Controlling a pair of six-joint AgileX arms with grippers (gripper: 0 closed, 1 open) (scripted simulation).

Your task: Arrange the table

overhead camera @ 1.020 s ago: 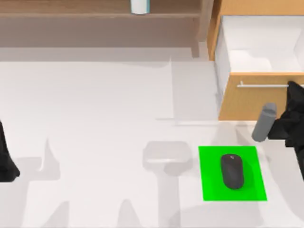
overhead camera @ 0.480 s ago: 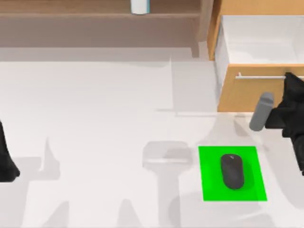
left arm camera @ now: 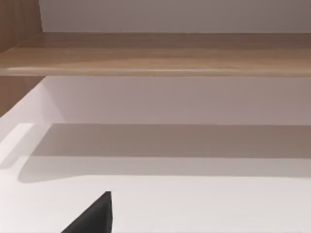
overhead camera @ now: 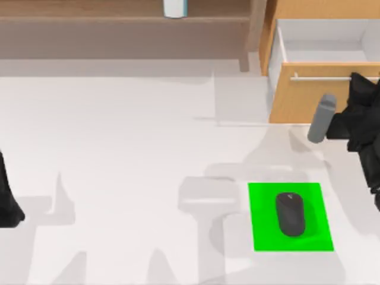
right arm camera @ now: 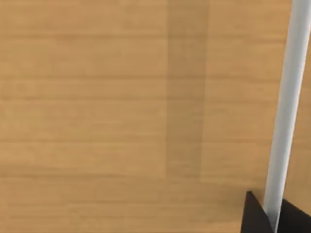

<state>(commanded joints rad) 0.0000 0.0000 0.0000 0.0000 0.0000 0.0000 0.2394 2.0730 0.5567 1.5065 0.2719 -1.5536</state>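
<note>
The white table (overhead camera: 119, 130) spreads across the top view. At its back right stands a light-wood drawer cabinet whose drawer (overhead camera: 297, 101) is partly open, showing a white inside. My right gripper (overhead camera: 358, 83) is at the drawer's metal bar handle (overhead camera: 320, 78). In the right wrist view the handle (right arm camera: 286, 97) runs between the fingertips of this gripper (right arm camera: 274, 218), which is shut on it. My left gripper (overhead camera: 6, 205) is parked at the table's left edge.
A black mouse (overhead camera: 290, 214) lies on a green pad (overhead camera: 261, 237) at the front right. A brown shelf (overhead camera: 89, 12) runs along the back with a white cup (overhead camera: 176, 7) on it. A grey cylindrical part (overhead camera: 321, 119) sticks out from the right arm.
My right gripper has moved toward the back with the handle, and the drawer has slid further into the cabinet. The left arm has not moved.
</note>
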